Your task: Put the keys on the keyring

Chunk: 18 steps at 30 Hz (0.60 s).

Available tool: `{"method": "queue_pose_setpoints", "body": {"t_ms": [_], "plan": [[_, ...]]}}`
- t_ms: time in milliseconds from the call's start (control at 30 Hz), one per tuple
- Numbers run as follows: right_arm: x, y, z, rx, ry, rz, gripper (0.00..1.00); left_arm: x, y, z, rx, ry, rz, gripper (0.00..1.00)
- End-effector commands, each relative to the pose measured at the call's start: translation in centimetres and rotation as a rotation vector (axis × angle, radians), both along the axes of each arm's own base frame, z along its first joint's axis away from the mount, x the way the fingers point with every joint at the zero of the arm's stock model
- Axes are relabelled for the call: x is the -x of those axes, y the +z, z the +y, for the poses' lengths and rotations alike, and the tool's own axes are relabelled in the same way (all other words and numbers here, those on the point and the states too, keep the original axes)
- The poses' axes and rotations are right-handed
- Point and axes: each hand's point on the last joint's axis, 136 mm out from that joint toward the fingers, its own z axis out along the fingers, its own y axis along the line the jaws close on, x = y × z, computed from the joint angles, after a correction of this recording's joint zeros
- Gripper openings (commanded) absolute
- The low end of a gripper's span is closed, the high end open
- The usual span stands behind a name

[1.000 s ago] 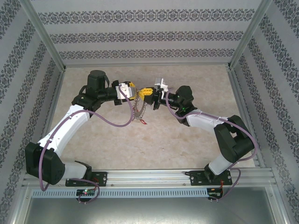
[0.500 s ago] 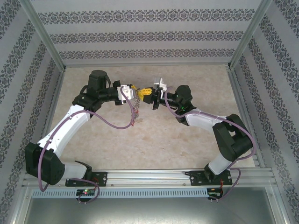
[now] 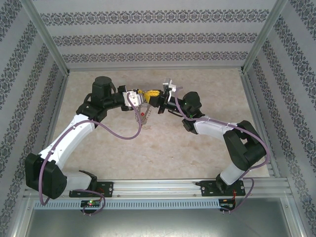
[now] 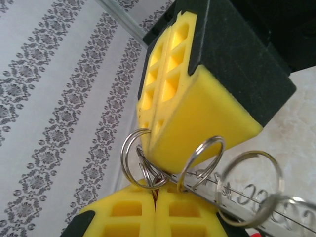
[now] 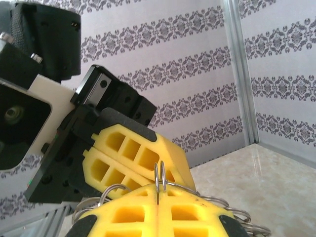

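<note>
Both grippers met tip to tip above the back middle of the table (image 3: pixel 163 148), which had a beige marbled top.

Left gripper (image 3: pixel 142 94): jaws pressed together, yellow foam pads (image 4: pixel 182 212) flush along one seam. They pinched thin silver wire where a split ring (image 4: pixel 134 157) ran into the seam.

Right gripper (image 3: pixel 151 93): jaws also pressed together. A double-wire ring (image 5: pixel 159 177) stood edge-on out of its pad seam. I couldn't tell whether it was that same split ring.

The pads were blocky and matte, with square waffle pockets, set in hard black shells.

Keyring (image 5: pixel 217 202): thin shiny wire with a wavy, coiled outline. It lay just behind my right pads and drooped below both grippers in the top view. I couldn't tell whether its low end touched the table.

Two more round rings (image 4: pixel 200 158) sat beside the split ring, smooth, glossy and overlapping.

Keys (image 3: pixel 143 114): just a red speck in the dangling metal under the grippers. Count and shape were too small to read.
</note>
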Motion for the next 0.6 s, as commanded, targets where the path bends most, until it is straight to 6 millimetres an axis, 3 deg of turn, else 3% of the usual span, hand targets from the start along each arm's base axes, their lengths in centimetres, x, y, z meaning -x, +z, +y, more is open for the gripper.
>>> {"method": "queue_pose_setpoints", "body": {"t_ms": [0,133,267,367,467,567], "plan": [[-1.0,5.7,-1.4,-0.182,-0.121,-0.073,0.0,1.9,0.2,-1.3,0.045,-0.071,0.021,0.0],[-1.9,5.8,-1.6,-0.21,-0.201,-0.052,0.0,2.9,0.5,-1.7,0.075,-0.1,0.039,0.0],[-2.2,4.6,-0.9,-0.169,-0.226,-0.053,0.0,4.0,0.9,-2.1,0.117,-0.14,0.076,0.0],[-1.8,3.5,-0.2,-0.129,-0.209,-0.069,0.0,4.4,1.4,-2.1,0.142,-0.142,0.112,0.15],[-1.6,2.9,-0.2,-0.117,-0.21,-0.079,0.0,4.7,1.9,-1.9,0.18,-0.138,0.142,0.21],[-0.7,2.6,0.2,-0.081,-0.166,-0.125,0.0,3.5,2.2,-0.6,0.229,-0.051,0.16,0.26]]}}
